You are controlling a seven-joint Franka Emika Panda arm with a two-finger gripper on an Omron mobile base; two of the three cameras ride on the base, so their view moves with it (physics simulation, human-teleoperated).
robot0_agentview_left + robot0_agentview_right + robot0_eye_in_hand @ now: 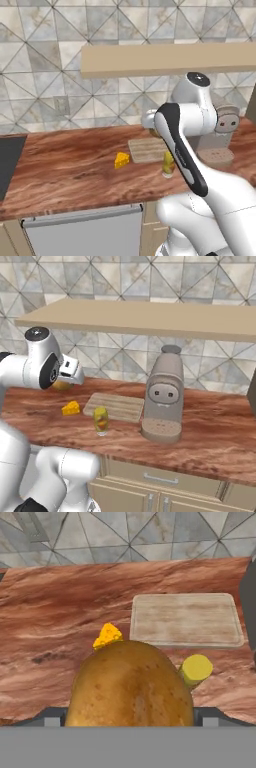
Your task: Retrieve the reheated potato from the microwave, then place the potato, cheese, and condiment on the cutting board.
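- The two-finger gripper point(129, 719) is clenched on the rounded golden-brown potato point(130, 684), a speckled, matt oval lump that bulges up between the jaws in the hand view; the jaws stand wide around it.
- In the right base view the potato point(62, 385) shows as a small golden patch tucked under the white hand, above the counter and left of the board.
- Below and beyond the potato lies the reddish-brown wood-grain countertop point(60, 627), glossy with wavy streaks.
- The small bright yellow-orange wedge of cheese point(121, 160) sits on the bare counter, just left of the board and apart from it; its surface looks pitted.
- The slim upright condiment bottle with translucent yellow contents point(101, 420) stands on the counter just in front of the board's near edge; from the hand view its round yellow cap point(196, 668) shows.
- The flat light tan wooden cutting board point(116, 406), a rounded-corner rectangle with faint plank lines, lies bare on the counter.
- Just right of the board stands a tall beige coffee machine point(163, 401) with a rounded body and a perforated base tray.
- Above runs a plain pale wooden shelf point(150, 320), against a wall of grey marbled triangular tiles point(40, 75).
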